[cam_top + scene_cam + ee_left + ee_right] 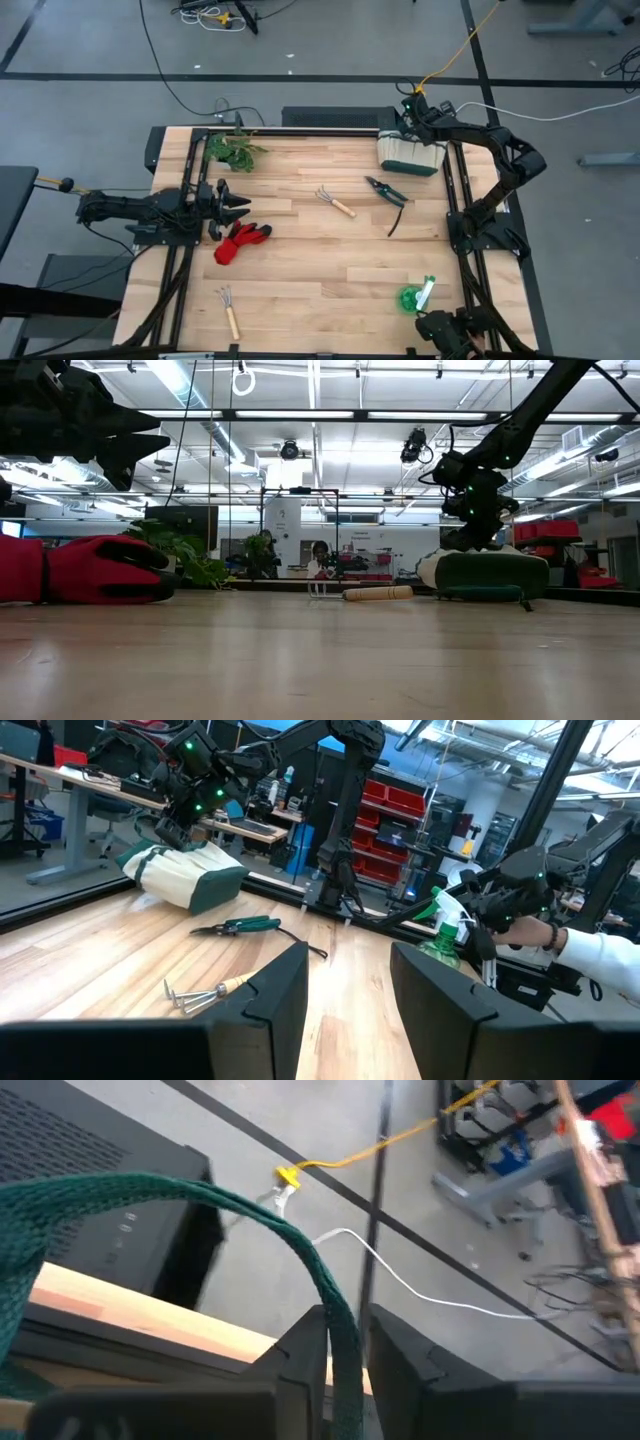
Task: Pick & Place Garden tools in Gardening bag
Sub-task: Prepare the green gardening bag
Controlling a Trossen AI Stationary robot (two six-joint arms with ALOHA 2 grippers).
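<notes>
Gardening bag (410, 155), cream with dark green trim, lay tipped on its side at the table's (330, 270) far right corner. The right gripper (413, 106) hung just above it, its fingers slightly open around the bag's green loop handle (300, 1255), which ran between them in the right wrist view.

Green-black pruning shears (386, 190) lay just in front of the bag, and a wooden-handled rake (335, 201) lay near them toward the middle. Red gloves (240, 241) lay at the left side, with the left gripper (240, 206) held just beside them above the table, its fingers partly open and holding nothing. A second rake (229, 309) lay at the near left, and a green round piece with a white handle (416, 296) at the near right. A leafy plant (232, 150) stood at the far left corner.
</notes>
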